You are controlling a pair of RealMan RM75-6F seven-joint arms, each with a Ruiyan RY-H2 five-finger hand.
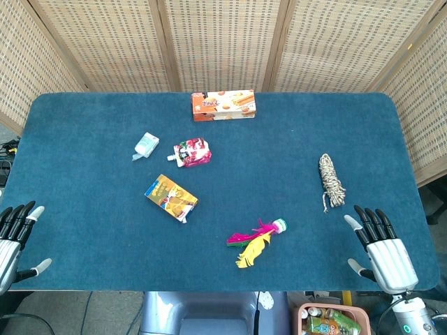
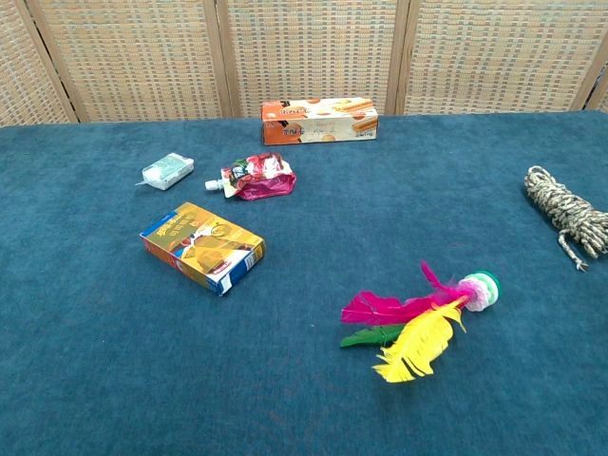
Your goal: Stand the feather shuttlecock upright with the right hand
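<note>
- I see the pink, yellow and green feather shuttlecock (image 1: 255,241) lying flat on the blue felt table (image 1: 279,160), green-and-white base toward my right hand (image 1: 380,248).
- Right hand: fingers apart, empty.
- Left hand (image 1: 15,234): fingers spread, empty.

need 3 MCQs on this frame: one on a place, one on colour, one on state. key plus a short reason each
1. What lies nearest the right hand?
A. rope bundle
B. long orange box
C. pink pouch

2. Which feather colour does the shuttlecock lack?
A. yellow
B. blue
C. pink

3. How does the shuttlecock sit?
A. upright on its base
B. held in a hand
C. lying on its side

Key: 1 A, the rope lies just beyond the right hand. 2 B, its feathers are pink, yellow and green. 3 C, it lies flat on the table, base to the right, both hands apart from it.
</note>
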